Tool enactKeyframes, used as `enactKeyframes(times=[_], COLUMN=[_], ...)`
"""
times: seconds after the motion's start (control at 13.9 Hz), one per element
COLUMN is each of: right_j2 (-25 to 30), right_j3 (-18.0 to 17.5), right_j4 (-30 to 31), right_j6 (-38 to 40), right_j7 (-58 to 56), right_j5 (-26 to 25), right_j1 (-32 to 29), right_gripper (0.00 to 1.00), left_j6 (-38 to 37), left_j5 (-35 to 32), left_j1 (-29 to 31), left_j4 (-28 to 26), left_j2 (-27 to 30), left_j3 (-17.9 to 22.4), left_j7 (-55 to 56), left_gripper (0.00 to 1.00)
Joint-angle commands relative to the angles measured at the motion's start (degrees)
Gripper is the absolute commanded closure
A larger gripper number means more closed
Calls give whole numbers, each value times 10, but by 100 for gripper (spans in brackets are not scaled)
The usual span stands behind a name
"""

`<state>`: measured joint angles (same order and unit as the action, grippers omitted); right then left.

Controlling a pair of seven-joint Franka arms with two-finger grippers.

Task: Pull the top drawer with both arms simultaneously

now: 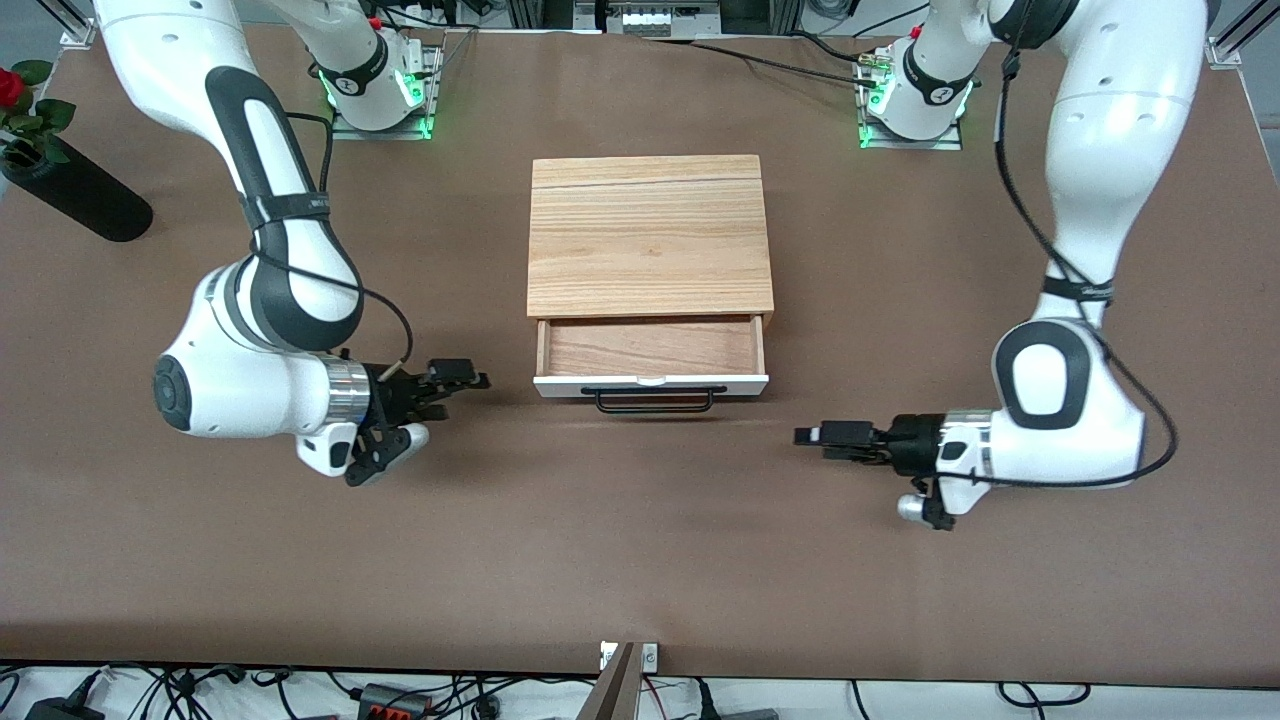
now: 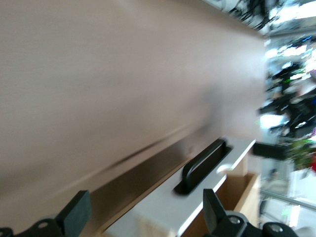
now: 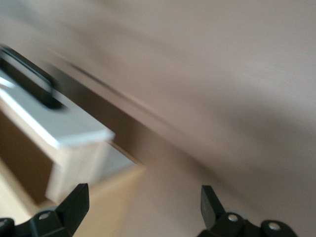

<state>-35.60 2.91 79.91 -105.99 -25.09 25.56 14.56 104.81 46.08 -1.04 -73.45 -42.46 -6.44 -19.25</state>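
The top drawer (image 1: 650,382) stands partly pulled out of the cabinet (image 1: 650,235), showing its light wood bottom (image 1: 650,346), white front panel and black wire handle (image 1: 655,401). My right gripper (image 1: 470,382) is open and empty, well above the table beside the drawer's front corner toward the right arm's end, apart from it. My left gripper (image 1: 812,436) is open and empty, raised beside the other front corner, also apart. In the left wrist view the open gripper (image 2: 143,215) faces the white panel (image 2: 197,197) and handle (image 2: 202,165). In the right wrist view the open gripper (image 3: 143,202) faces the panel's corner (image 3: 69,126).
A black vase (image 1: 75,190) holding a red rose (image 1: 10,88) stands at the right arm's end of the table, near the arm bases. The brown table (image 1: 640,560) stretches from the drawer toward the front camera.
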Motion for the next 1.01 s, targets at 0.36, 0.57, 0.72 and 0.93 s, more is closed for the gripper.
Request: enactKeyframes(times=[0.36,0.57,0.72,0.93], right_j2=[102,148,162,233], right_j3=[93,129,134,69], right_j4=[-22,-43,-70,-15], right_j6=[176,265,306,306], right_j7=[2,3,4,89], right_j5=[-245,-249,-266,-284], right_j1=[2,6,6,-53], right_gripper=[0,0,0,0], left_j6=[-171,-211,-237,-239], left_j5=[-260,-341,-360,-441], left_j1=[33,33,32,25], left_j4=[-12,-17,-16,-18], left_j2=[158,205,225,245], left_j3=[3,1,2,-4], left_j7=[15,17,21,64], left_gripper=[0,0,0,0])
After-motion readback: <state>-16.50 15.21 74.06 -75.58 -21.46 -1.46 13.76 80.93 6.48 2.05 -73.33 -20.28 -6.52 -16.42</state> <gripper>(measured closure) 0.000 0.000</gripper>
